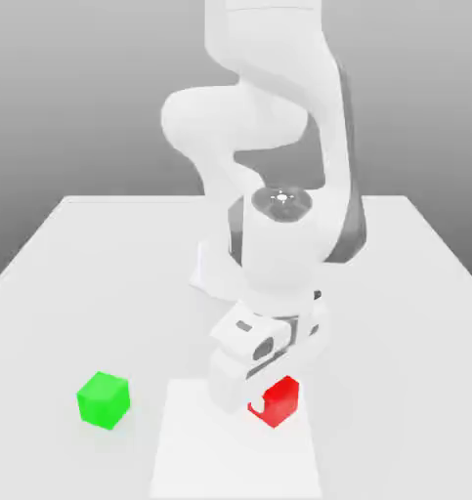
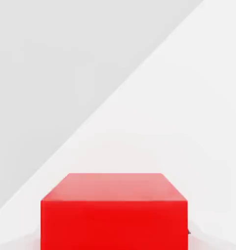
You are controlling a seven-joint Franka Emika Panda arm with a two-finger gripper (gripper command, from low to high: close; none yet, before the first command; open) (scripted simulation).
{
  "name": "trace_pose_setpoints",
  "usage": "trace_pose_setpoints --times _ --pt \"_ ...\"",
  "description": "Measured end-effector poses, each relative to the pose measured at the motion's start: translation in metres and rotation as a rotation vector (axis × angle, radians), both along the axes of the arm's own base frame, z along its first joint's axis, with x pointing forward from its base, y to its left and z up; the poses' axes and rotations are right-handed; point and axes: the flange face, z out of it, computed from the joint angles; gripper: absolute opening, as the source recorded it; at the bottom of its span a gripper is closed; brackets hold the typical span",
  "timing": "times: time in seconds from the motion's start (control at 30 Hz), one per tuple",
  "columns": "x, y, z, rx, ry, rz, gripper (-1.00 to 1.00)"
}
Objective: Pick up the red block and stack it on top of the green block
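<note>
White worktop [image 1: 73,254] under a plain grey backdrop. One small glossy bright red cube [image 1: 277,400], one small bright green cube [image 1: 104,398], one white robot arm [image 1: 278,186]. Plenty of bare surface around both cubes; red cube near the front edge, green cube well apart toward the exterior view's left. Hand [image 1: 251,391] lowered straight over the red cube, fingers narrowed and clamped on it, cube resting on the worktop.
</note>
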Motion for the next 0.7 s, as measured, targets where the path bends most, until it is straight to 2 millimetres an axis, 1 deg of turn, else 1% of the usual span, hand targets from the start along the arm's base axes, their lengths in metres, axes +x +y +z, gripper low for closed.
trace_pose_setpoints --times 0.17,0.3,0.37,0.47,0.7 --pt "0.004 0.000 0.031 -0.001 -0.005 0.003 -1.00" --pt "0.001 0.000 0.055 0.000 -0.002 0.000 -1.00" --pt "0.001 -0.003 0.064 0.000 0.000 0.021 -1.00" --pt "0.006 -0.029 0.071 0.000 -0.003 0.075 -1.00" --pt "0.015 -0.086 0.083 -0.002 -0.008 0.272 -1.00"
